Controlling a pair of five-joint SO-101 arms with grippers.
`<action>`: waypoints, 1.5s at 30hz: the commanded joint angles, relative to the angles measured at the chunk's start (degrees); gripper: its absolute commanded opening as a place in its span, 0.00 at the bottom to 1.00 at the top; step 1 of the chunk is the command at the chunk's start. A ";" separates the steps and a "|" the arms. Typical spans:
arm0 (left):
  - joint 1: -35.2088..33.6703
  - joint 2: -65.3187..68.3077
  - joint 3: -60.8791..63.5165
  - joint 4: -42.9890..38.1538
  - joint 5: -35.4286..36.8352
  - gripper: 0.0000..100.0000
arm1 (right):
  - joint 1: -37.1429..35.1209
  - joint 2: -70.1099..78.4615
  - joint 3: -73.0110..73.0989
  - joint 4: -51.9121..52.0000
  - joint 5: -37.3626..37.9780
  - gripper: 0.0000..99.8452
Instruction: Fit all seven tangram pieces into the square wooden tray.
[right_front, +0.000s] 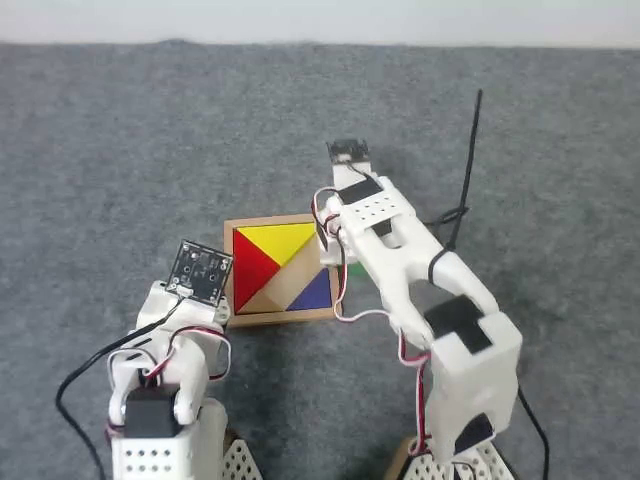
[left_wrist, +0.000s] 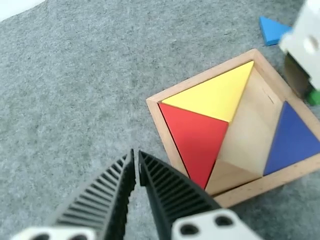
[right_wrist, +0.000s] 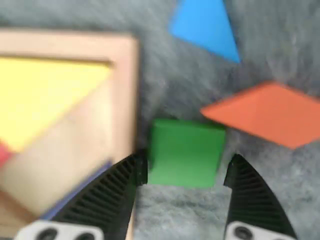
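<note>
Wooden tray (right_front: 285, 318) mid-table holds yellow triangle (right_front: 275, 240), red triangle (right_front: 250, 270) and dark blue triangle (right_front: 315, 293); just right of it the right gripper (right_wrist: 186, 169), spread wide, straddles a green square (right_wrist: 185, 152) beside an orange parallelogram (right_wrist: 267, 115) and light blue triangle (right_wrist: 205, 27), all yet to fit, while the left gripper (left_wrist: 136, 155) hovers near-left, pinched narrow, empty.

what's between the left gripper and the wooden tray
Only bare grey carpet lies between the left gripper and the tray, as the left wrist view shows.
</note>
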 joint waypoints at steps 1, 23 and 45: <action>-0.18 -0.53 -0.66 0.44 -0.70 0.01 | 1.36 -0.92 -2.02 2.15 -0.18 0.26; -0.18 -0.53 -0.57 0.53 -0.70 0.01 | 4.79 -1.27 -2.37 3.21 14.59 0.19; -9.93 -0.79 5.76 -3.52 -5.63 0.01 | 4.70 -16.13 0.00 12.26 24.26 0.11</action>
